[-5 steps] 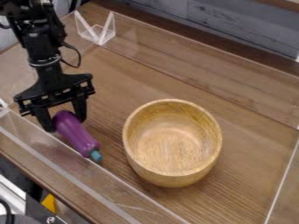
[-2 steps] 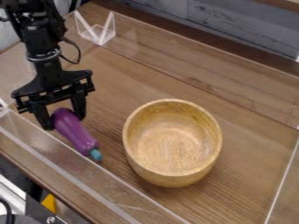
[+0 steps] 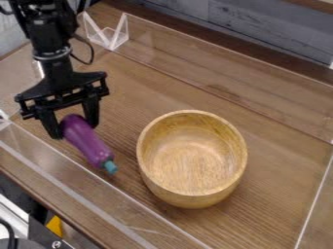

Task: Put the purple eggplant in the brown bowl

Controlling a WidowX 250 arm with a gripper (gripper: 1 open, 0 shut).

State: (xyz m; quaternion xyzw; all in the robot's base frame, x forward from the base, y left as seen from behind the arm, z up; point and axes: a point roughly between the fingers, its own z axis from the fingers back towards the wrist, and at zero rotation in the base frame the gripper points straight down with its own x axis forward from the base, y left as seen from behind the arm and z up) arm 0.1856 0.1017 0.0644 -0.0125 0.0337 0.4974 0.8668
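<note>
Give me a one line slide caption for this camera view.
Gripper shut on the purple eggplant at its upper end, stem tip low, left of the empty brown bowl on the wooden table.

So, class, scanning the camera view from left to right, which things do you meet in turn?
gripper → purple eggplant → brown bowl

A brown wood-grain desk (image 3: 247, 92) spans the view. A clear acrylic wall (image 3: 78, 190) edges its near side; a folded clear plastic stand (image 3: 109, 31) sits at its far edge.
</note>
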